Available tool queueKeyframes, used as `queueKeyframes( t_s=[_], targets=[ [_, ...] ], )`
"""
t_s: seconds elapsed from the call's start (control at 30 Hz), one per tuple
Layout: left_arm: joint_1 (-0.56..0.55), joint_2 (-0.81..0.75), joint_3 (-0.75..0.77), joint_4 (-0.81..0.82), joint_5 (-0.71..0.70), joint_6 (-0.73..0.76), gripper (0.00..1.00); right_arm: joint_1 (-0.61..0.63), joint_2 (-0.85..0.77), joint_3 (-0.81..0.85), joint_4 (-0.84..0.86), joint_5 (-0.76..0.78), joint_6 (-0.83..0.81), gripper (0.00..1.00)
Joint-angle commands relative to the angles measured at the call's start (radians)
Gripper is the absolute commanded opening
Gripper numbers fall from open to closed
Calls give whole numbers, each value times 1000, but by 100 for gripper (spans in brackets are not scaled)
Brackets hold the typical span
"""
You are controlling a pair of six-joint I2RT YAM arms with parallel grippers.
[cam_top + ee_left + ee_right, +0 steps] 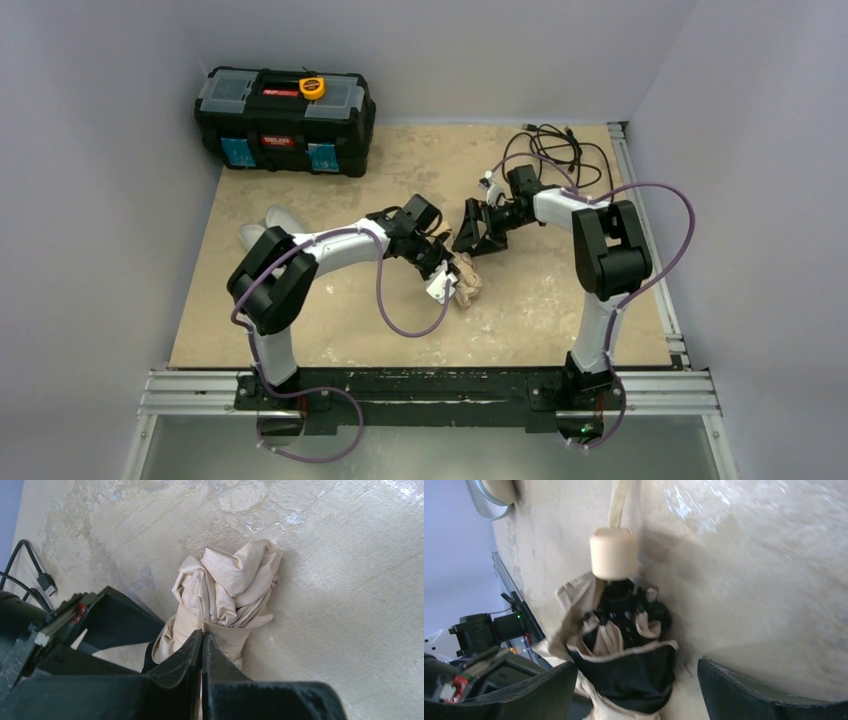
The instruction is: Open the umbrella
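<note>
The umbrella lies folded on the table's middle, with crinkly tan canopy and black lining. Its pale knob handle points away from the right wrist camera, and a tan strap runs on beyond it. My left gripper is shut, and its tips pinch the tan band of the canopy. My right gripper is wide open. In the right wrist view its fingers stand on either side of the canopy's open end and do not touch it.
A black toolbox stands at the back left. A limp pale sleeve lies by the left arm's elbow. Black cables are coiled at the back right, and one plug shows in the left wrist view. Walls close in on three sides.
</note>
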Motion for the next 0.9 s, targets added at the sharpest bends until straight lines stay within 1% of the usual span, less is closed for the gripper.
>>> queueKeyframes(
  t_s=[0.0, 0.13, 0.17, 0.2, 0.23, 0.27, 0.33, 0.37, 0.43, 0.53, 0.67, 0.8, 0.83, 0.87],
  targets=[
    [-12, 12, -20, 54, -14, -53, 0, 56, 53, 68, 83, -2, 65, 92],
    [-11, 27, -5, 56, -27, -71, 0, 74, 66, 96, 42, 13, 35, 91],
    [-10, 25, -6, 57, -27, -76, 0, 74, 63, 88, 33, 23, 22, 89],
    [-9, 21, -9, 58, -28, -85, 0, 76, 55, 71, 31, 30, 12, 84],
    [-9, 17, -14, 59, -27, -95, 0, 79, 49, 53, 33, 45, 1, 78],
    [-9, 11, -21, 59, -28, -99, 0, 81, 47, 36, 40, 76, -2, 65],
    [-10, -5, -46, 70, -30, -109, 7, 83, 53, 13, 57, 123, -10, 35],
    [-10, -14, -57, 69, -32, -114, 12, 85, 53, 12, 54, 150, -32, 22],
    [-9, -34, -77, 69, -49, -131, 17, 88, 40, 10, 48, 192, -79, 0],
    [-7, -40, -94, 63, -69, -152, 18, 88, 37, 12, 37, 184, -97, 0],
    [-7, -36, -100, 70, -87, -167, 22, 98, 12, -10, 69, 169, -88, 0],
    [-7, -41, -103, 113, -110, -218, 29, 124, 0, -9, 55, 167, -127, 0],
    [-4, -41, -101, 120, -116, -229, 28, 130, -2, -6, 51, 171, -131, 0],
    [-2, -42, -97, 120, -123, -236, 25, 134, -2, -3, 49, 173, -136, 0]
  ],
)
